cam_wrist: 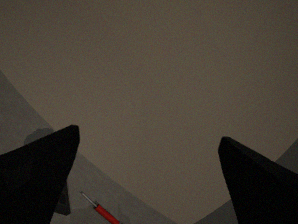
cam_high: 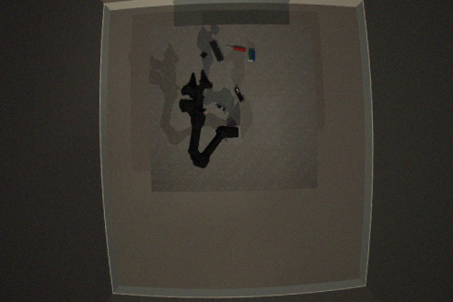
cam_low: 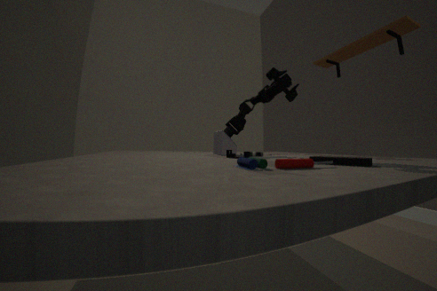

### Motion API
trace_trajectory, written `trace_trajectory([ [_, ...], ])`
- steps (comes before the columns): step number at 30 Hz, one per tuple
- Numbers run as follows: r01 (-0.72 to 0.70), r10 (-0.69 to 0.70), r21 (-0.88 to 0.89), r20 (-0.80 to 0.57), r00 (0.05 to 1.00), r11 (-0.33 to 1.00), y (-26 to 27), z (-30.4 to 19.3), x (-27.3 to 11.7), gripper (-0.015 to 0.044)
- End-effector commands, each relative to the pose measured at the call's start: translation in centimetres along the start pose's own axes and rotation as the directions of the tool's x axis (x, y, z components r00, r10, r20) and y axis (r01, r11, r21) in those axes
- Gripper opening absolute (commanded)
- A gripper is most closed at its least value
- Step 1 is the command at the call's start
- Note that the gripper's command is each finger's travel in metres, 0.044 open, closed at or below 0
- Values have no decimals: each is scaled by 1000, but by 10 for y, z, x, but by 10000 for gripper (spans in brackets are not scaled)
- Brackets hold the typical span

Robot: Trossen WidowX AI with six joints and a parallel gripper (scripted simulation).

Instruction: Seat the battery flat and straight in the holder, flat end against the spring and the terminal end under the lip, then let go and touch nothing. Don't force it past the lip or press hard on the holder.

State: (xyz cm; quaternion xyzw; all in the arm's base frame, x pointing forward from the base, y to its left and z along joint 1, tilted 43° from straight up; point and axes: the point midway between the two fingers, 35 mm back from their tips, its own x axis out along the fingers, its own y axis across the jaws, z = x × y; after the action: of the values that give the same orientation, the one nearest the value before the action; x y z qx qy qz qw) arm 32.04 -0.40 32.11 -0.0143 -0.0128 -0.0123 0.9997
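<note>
My gripper (cam_high: 198,75) (cam_low: 292,78) (cam_wrist: 150,139) is wide open, with nothing between its fingers. It is raised high above the table, left of the small things in the overhead view. A slim dark piece (cam_high: 239,94) with a pale spot near its upper end lies slantwise right of the arm; it may be the holder, but whether a battery sits in it cannot be told. Its spring and lip cannot be made out. The battery cannot be identified with certainty; a blue cylinder (cam_high: 253,55) (cam_low: 247,162) and a green cylinder (cam_high: 249,54) (cam_low: 261,163) lie side by side.
A red-handled screwdriver (cam_high: 239,48) (cam_low: 294,163) (cam_wrist: 106,213) lies beside the cylinders. A long dark block (cam_high: 216,51) and a small dark cube (cam_high: 203,54) lie left of it. Small dark parts (cam_high: 221,107) lie near the arm's base. A wooden shelf (cam_low: 369,43) hangs on the wall.
</note>
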Motion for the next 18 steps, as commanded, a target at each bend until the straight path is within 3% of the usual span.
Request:
trace_trajectory([
  [1,-6,6,16,-14,1000,1000,1,-4,1,374],
  [4,-39,93,248,-209,973,968,14,-54,10,295],
  [7,46,189,495,-414,890,868,28,-109,9,230],
  [13,326,313,687,-632,709,650,46,-173,-10,230],
  [18,615,409,662,-749,522,428,59,-214,-36,230],
])
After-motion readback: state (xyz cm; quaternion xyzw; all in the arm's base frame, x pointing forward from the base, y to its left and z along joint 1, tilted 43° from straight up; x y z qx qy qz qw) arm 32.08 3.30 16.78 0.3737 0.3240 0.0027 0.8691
